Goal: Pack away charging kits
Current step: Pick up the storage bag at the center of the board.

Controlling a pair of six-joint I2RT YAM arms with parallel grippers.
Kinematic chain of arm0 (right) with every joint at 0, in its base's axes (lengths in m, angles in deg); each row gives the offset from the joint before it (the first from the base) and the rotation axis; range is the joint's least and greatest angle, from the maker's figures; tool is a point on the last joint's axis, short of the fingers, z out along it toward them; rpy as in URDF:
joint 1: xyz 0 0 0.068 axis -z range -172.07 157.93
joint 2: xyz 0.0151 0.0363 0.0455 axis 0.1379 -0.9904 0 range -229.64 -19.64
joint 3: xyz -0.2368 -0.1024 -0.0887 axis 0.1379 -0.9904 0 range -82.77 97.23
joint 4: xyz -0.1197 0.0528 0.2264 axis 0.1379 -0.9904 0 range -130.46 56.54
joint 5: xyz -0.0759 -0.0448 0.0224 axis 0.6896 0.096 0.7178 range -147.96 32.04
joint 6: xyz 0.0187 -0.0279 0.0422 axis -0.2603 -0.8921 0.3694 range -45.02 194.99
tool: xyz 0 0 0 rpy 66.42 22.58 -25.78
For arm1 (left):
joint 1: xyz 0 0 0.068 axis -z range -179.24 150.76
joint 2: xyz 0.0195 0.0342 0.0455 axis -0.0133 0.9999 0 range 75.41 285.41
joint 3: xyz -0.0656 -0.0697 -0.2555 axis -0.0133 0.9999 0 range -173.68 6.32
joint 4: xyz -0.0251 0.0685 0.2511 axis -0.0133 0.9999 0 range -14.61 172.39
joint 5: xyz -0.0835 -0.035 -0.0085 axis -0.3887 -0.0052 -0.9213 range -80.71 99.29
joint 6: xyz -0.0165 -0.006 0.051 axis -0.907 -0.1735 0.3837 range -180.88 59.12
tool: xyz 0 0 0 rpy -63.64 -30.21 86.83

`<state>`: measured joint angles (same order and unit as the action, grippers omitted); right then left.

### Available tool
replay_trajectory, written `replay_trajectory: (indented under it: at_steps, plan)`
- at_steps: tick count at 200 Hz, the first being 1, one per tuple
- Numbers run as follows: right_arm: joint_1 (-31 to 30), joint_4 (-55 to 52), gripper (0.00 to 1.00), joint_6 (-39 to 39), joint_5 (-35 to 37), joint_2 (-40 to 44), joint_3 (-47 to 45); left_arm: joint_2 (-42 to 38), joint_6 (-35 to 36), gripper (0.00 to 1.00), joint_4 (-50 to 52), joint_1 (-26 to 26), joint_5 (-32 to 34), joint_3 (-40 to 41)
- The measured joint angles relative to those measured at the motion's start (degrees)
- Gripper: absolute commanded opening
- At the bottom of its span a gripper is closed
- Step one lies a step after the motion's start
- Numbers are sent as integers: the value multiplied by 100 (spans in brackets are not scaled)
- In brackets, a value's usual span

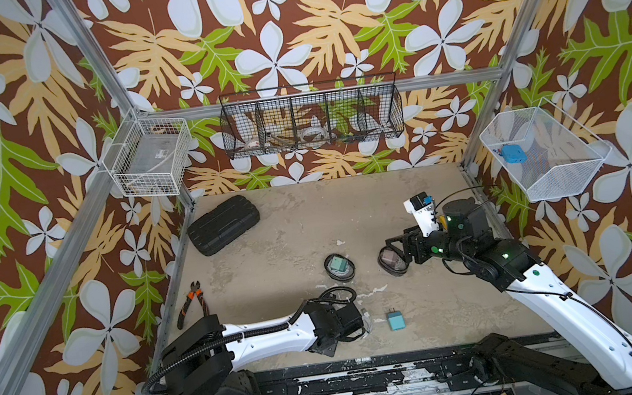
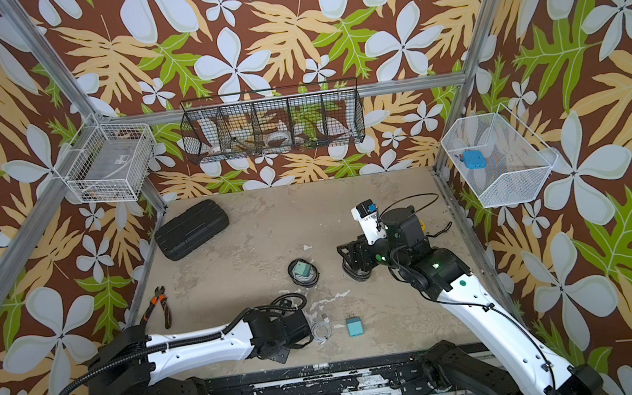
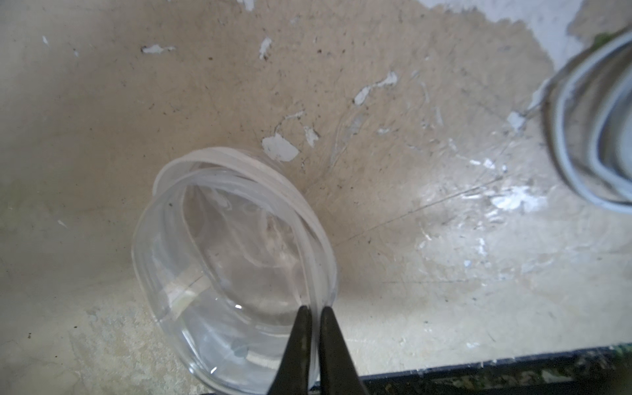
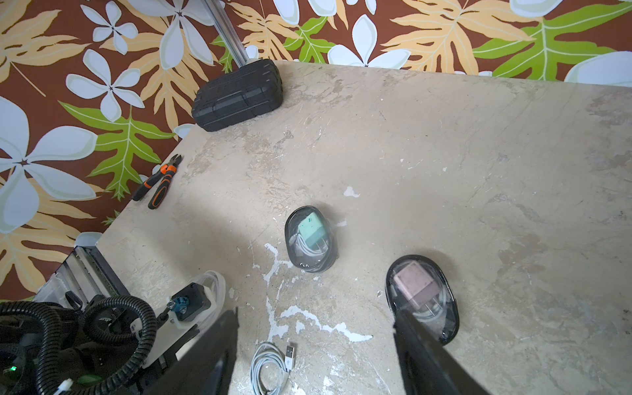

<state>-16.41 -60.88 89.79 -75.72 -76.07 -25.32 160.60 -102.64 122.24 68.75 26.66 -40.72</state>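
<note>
My left gripper is shut on the thin rim of an empty clear oval pouch that lies open near the table's front edge. A coiled white cable lies just beside it, with a loose teal plug to its right. At mid-table a black-rimmed pouch holds a mint plug and a cable. A second black-rimmed pouch holds a pink plug and a cable. My right gripper hangs open beside that pouch, one finger crossing its edge, nothing between the fingers.
A large black ribbed case sits at the back left, and orange-handled pliers lie by the left edge. A black wire basket hangs on the back wall, a white basket on the left, and a mesh basket with a blue block on the right.
</note>
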Motion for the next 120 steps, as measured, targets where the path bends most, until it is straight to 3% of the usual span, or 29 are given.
replay_trajectory:
  at_steps: [35, 83, 120]
  plan:
    - [0, 37, 72, 0, 2, 50, -9, -138, -76, 0, 160, 0, 173, -87]
    - [0, 11, 52, 4, -286, 76, -221, -927, -168, 0, -2, -4, 269, -247]
    - [-299, -129, 48, 175, -866, 256, -868, -1036, -144, 0, -466, -4, 160, -127]
